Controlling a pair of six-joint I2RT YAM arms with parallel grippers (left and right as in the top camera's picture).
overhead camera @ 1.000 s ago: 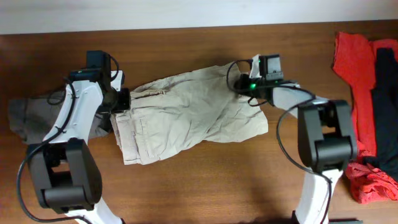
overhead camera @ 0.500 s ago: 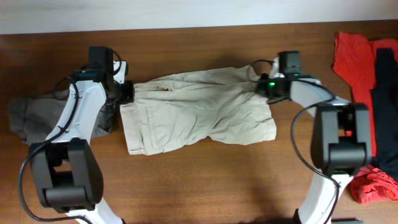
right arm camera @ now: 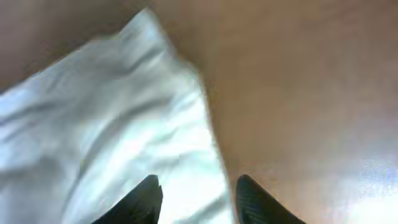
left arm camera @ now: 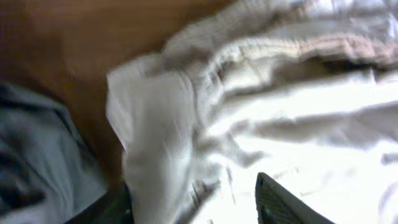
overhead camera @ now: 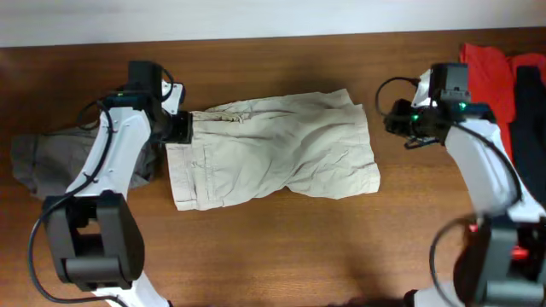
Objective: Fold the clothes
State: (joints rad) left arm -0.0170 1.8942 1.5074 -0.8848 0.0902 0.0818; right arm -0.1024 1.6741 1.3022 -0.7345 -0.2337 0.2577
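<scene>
The clothes in play are beige shorts (overhead camera: 273, 153), lying spread flat mid-table with the waistband to the left. My left gripper (overhead camera: 181, 128) stands at the waistband's upper left corner. In the left wrist view its jaws are open (left arm camera: 199, 210), with waistband cloth (left arm camera: 161, 124) lying loose between the fingers (left arm camera: 280, 202). My right gripper (overhead camera: 397, 126) hovers over bare wood just right of the shorts, apart from them. It is open (right arm camera: 199, 200), and the shorts' leg corner (right arm camera: 124, 106) lies ahead of its fingers (right arm camera: 261, 202).
A gray garment (overhead camera: 43, 158) lies crumpled at the left, partly under the left arm. Red (overhead camera: 482, 77) and black (overhead camera: 529, 111) garments are piled along the right edge. The wooden table (overhead camera: 281, 247) shows bare in front of the shorts.
Both grippers drew the shorts wider and flatter, then opened and let go. The right gripper moved right, off the leg. The left gripper stays at the waistband.
</scene>
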